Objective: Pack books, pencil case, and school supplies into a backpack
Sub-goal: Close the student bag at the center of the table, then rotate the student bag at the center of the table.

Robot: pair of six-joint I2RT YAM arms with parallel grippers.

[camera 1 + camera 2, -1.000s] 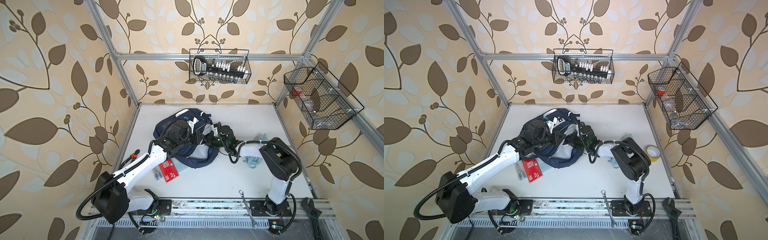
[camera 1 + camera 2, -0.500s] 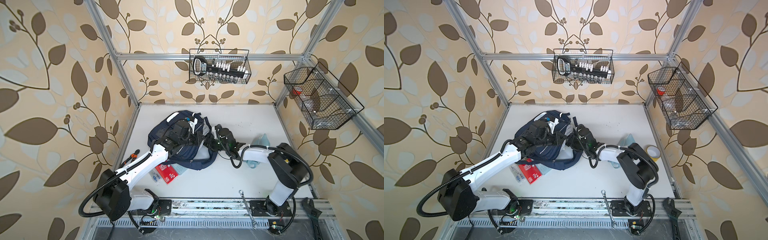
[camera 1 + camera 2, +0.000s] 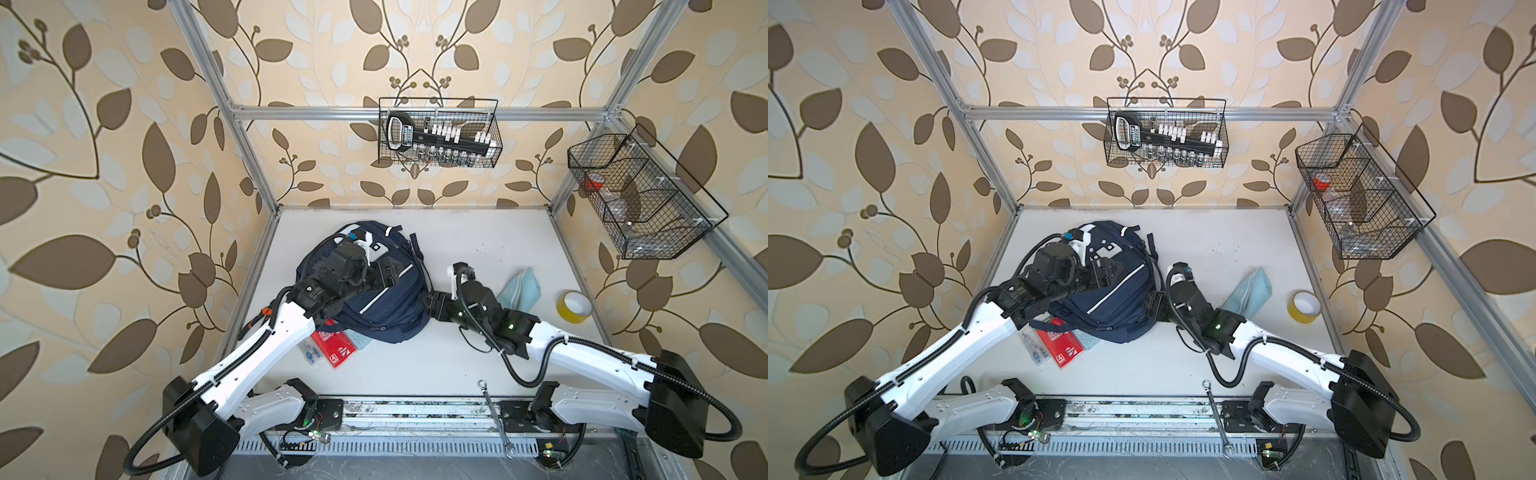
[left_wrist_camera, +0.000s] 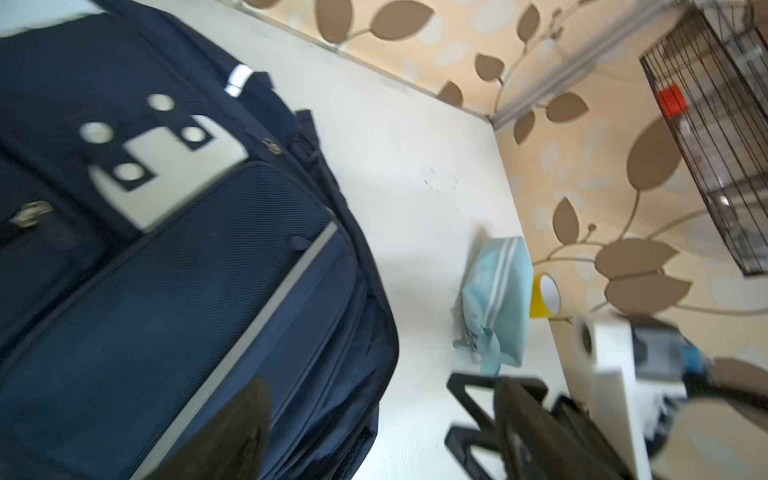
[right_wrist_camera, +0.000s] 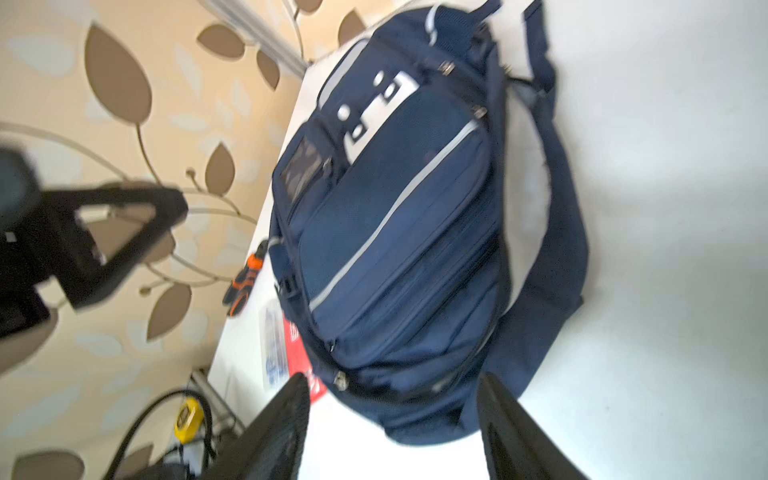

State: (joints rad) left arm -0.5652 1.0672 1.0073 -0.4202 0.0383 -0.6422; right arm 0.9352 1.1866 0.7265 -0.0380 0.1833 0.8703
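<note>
**While nothing is gripped, the backpack (image 3: 386, 307) is seen lying on the table (image 3: 478, 232)**

The left gripper (image 3: 387, 273) is held over the backpack's front, jaws wide and empty. The right gripper (image 3: 435, 305), only part open, is placed just beside its edge. The pencil case (image 3: 521, 289) is found beside the right arm, and the red booklet (image 3: 336, 349) is partly covered by the backpack.

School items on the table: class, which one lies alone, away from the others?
The teal pencil case, lying by the yellow tape roll. The red booklet, calculator and clear box huddle together at the backpack's opposite edge.
</note>
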